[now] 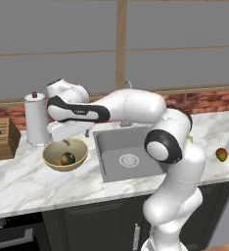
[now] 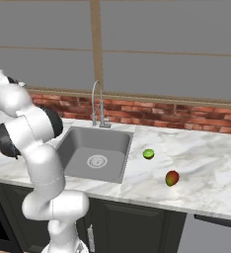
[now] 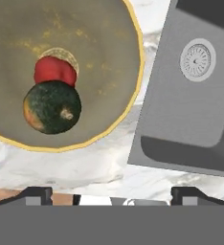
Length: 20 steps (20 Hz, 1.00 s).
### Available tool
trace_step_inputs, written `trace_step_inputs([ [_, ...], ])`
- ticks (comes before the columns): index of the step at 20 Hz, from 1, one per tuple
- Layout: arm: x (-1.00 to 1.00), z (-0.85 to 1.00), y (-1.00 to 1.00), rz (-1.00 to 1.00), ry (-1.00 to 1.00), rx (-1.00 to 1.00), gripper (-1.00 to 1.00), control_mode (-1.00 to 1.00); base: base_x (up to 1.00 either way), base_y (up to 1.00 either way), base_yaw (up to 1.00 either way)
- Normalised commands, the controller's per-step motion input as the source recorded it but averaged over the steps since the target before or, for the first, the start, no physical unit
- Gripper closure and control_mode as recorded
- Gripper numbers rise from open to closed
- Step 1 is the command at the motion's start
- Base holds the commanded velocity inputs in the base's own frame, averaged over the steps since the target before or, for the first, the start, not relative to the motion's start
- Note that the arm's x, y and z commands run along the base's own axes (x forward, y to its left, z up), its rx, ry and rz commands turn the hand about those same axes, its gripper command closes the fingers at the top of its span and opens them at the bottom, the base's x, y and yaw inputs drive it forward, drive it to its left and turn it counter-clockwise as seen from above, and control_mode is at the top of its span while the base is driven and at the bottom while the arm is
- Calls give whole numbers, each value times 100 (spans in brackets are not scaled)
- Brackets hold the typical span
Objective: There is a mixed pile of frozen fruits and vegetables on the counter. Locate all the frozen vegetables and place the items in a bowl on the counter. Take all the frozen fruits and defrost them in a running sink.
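Bowl [image 3: 128, 103] beneath wide-open, empty end effector [image 3: 111, 194]

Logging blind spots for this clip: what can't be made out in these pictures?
- Bowl, left base view: the red lump is hidden by the rim and the dark green vegetable; the hand view shows both.
- Lime-green ball: in the left base view the arm's elbow hides nearly all of it.
- Faucet: mostly behind the arm in the left base view; running water can't be told.
- Claw: hand view's bottom edge cuts its tips.

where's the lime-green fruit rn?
The lime-green ball sits on the counter just right of the sink in the right base view, with the red-yellow-green fruit nearer the front edge beside it.
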Motion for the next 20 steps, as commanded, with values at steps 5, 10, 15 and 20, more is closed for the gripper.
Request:
trace_step_inputs([
  [5, -99, 0, -100, -5, -26, 15, -100, -100, 0, 0, 0],
  [10, -39, 10, -100, -1, -14, 7, -100, -100, 0, 0, 0],
  [15, -20, 0, -99, 0, -8, 0, -100, -100, 0, 0, 0],
  [20, 4, -8, -100, 0, 1, 0, -100, -100, 0, 0, 0],
])
